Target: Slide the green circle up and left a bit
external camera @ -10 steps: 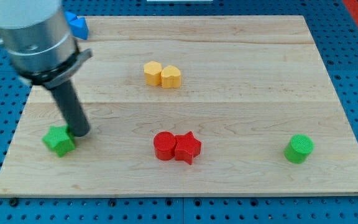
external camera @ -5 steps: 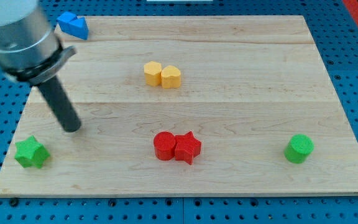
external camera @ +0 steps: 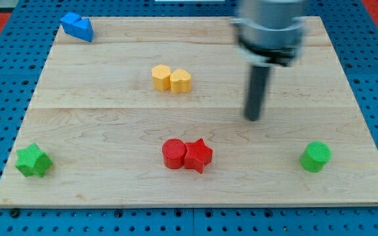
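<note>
The green circle stands near the board's lower right corner. My tip is up and to the left of it, well apart, over bare wood right of the board's centre. The rod is blurred with motion. It touches no block.
A red circle and red star touch each other at the bottom centre. Two yellow blocks sit together above the middle. A green star lies at the lower left corner, blue blocks at the upper left. The wooden board rests on blue pegboard.
The tip pushed the green star down and left to the corner, then swept fast across the board to the right, ending up and left of the green circle.
</note>
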